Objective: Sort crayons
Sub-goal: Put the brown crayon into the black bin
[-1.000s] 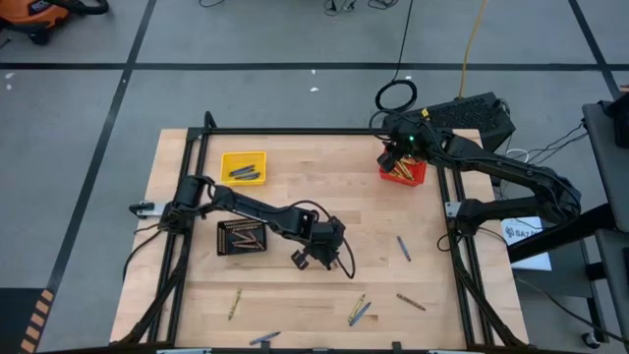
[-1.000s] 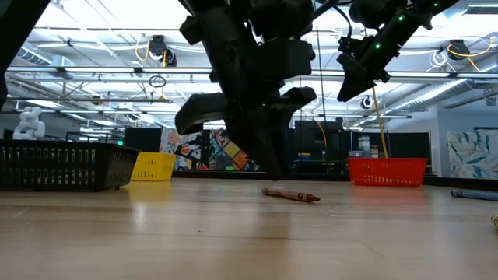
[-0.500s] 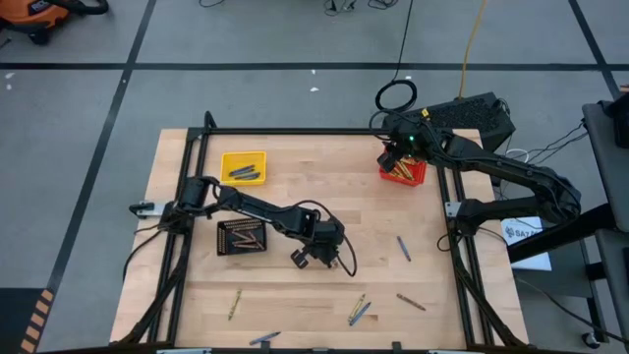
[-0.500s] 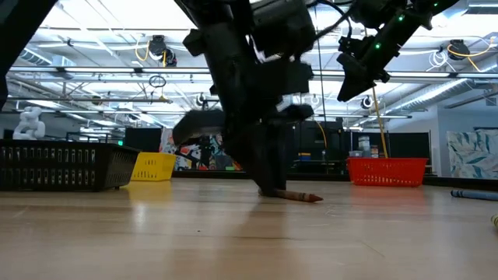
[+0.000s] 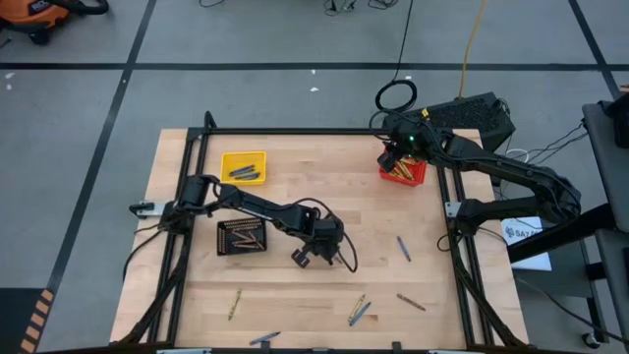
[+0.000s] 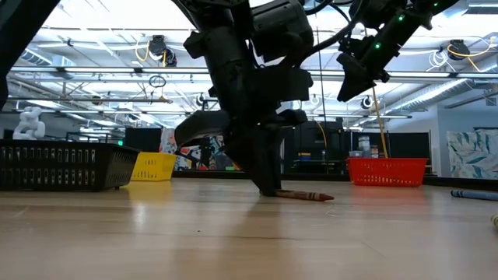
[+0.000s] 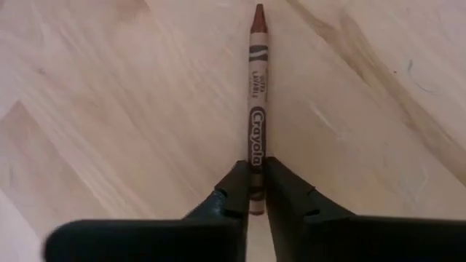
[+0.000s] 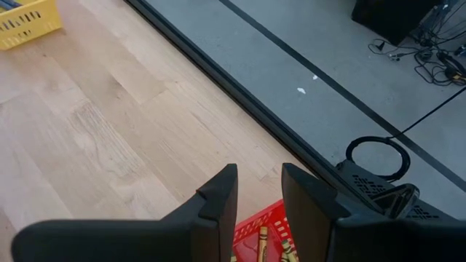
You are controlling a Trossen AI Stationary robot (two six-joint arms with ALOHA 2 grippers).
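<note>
Lying flat on the wooden table (image 5: 295, 172) near its middle, to the right of the black basket (image 5: 242, 237): a brown crayon (image 7: 256, 102), long axis running straight away from the left wrist, pointed tip farthest from the fingers, blunt end tucked between them; seen from the low camera, stretching sideways with its tip toward the red basket (image 6: 387, 171); pinching that blunt end, the left gripper (image 7: 253, 182), fingertips (image 7: 234, 183) pressing on either side of the paper wrapper, clenched on the brown crayon while it is resting on the wood; reaching down to the board just right of the black basket, left arm slanting across from the table's left edge; hovering above the red basket at the far right corner, the right gripper (image 8: 258, 191), fingers parted with a clear gap and nothing between them; sitting inside the red basket, several yellow sticks; inside the black basket, more sticks; inside the yellow basket (image 5: 243, 165), beyond the black basket, a few bluish ones; scattered loose (image 5: 403, 248) on the near half of the table, right of and nearer than the black basket, several other crayons, pointing various ways.
</note>
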